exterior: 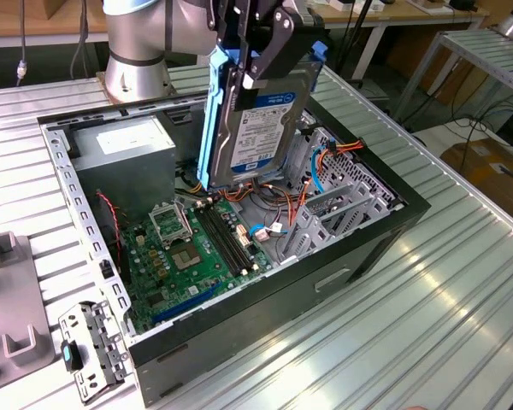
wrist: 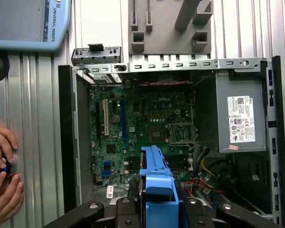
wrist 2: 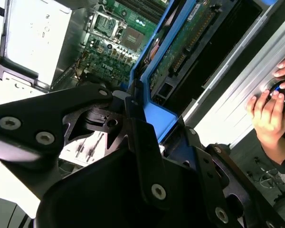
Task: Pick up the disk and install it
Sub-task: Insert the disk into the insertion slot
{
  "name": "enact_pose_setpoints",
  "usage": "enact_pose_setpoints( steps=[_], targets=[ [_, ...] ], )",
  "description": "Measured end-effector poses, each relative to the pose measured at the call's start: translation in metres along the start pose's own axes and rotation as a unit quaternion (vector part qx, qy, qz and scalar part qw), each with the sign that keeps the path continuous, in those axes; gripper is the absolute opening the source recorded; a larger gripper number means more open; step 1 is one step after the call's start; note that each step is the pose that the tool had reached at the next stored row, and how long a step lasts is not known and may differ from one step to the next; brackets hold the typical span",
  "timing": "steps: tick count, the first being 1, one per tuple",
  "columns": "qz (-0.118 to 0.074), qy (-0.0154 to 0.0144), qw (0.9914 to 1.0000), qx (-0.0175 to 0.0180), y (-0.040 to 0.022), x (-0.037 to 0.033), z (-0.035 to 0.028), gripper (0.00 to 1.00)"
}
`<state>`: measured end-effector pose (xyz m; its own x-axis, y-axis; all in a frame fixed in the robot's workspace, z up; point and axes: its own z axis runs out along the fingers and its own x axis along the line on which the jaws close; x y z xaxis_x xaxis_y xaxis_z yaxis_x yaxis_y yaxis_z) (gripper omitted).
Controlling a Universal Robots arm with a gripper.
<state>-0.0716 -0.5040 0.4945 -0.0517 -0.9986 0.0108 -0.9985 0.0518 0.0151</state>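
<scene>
Disk (exterior: 261, 120) clamped upright in my gripper (exterior: 255, 64), hanging just below it over the open case (exterior: 368, 248). Pick done, install not yet. I reckon seating needs careful alignment past the cables (exterior: 278, 195).

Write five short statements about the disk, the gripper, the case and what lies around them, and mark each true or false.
1. The gripper holds the disk on edge over the case. True.
2. A person's hands are at the table beside the case. True.
3. The disk lies flat on the table. False: it is clamped on edge in the jaws, above the case.
4. The power supply sits in a corner of the case. True.
5. The case is closed. False: it is open, and the motherboard shows inside.
</scene>
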Motion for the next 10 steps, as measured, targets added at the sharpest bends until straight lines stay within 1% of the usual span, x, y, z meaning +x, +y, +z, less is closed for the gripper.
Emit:
enact_pose_setpoints(
  steps=[1, 8, 10],
  targets=[
    [0.000, 0.0000, 1.00000, 0.0000, -0.0033, 0.0001, 0.0001, 0.37],
    [0.000, 0.0000, 1.00000, -0.0001, -0.0342, -0.0007, 0.0000, 0.37],
    [0.000, 0.0001, 1.00000, -0.0002, -0.0412, -0.0010, -0.0002, 0.37]
  ],
)
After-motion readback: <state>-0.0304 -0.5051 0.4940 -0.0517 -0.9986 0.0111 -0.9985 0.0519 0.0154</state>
